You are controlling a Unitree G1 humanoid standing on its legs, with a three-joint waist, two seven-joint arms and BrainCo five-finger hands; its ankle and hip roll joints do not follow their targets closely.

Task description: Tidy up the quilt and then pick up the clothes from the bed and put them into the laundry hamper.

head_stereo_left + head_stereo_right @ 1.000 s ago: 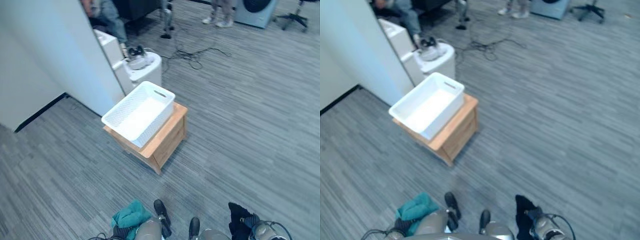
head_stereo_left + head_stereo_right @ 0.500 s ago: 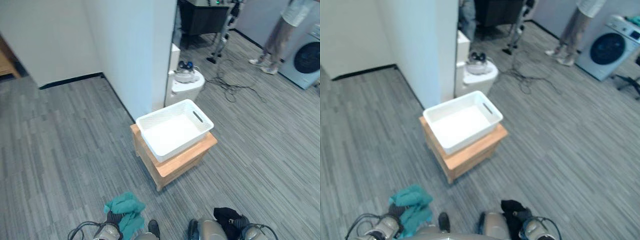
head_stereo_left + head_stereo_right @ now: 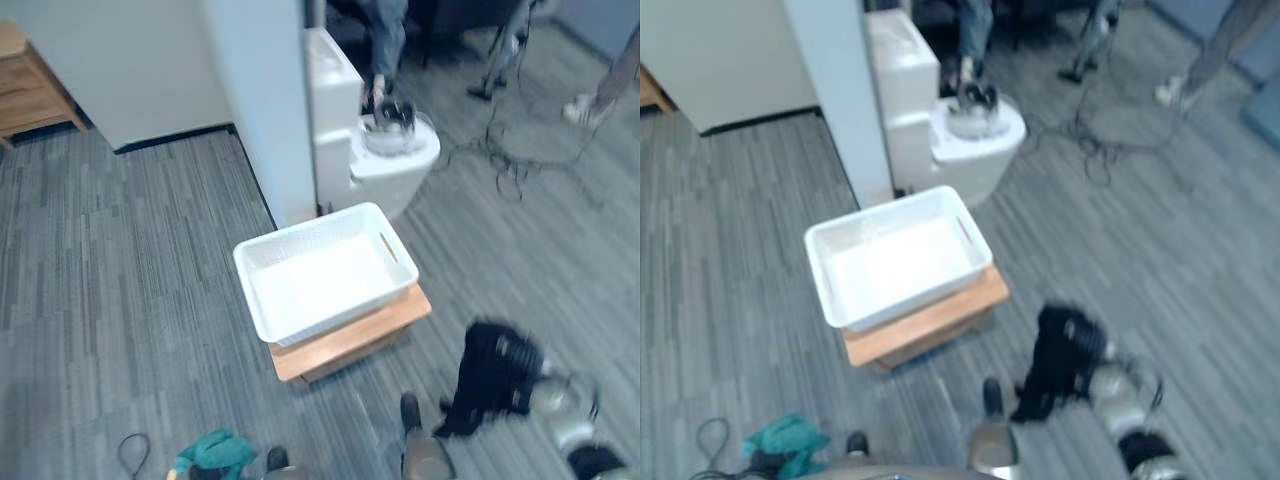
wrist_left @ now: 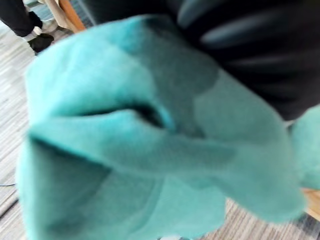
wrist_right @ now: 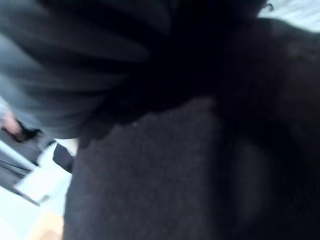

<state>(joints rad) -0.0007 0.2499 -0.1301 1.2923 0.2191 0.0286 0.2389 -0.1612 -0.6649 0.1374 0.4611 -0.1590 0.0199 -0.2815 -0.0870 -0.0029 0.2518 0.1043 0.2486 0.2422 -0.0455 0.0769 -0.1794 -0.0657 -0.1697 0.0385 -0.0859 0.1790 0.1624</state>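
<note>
The whole scene has slid since half a second ago, so the camera has turned. The real change is on the right: the black garment that hung low at the frame's edge is now lifted beside the stand.

At the far left, low down, the crumpled teal fleece garment (image 3: 213, 455) hangs at the left robot hand (image 4: 260, 50). Its wrist view shows soft, napped cloth bunched in thick folds right against the dark ribbed cover (the fingers are buried in it, so I cannot tell how far they are closed).

In the middle, the white rectangular plastic laundry hamper (image 3: 322, 270), with perforated walls and a slot handle, sits on a low light-wood stand (image 3: 350, 340) on the grey striped carpet floor (image 3: 120, 270). Behind it are a white partition wall (image 3: 262, 90) and a white rounded pedestal (image 3: 395, 160).

At the right, the limp black knit garment (image 3: 490, 375) dangles from the right robot hand (image 3: 515, 352), near the stand's corner and clear of the hamper; those fingers clasp it.
</note>
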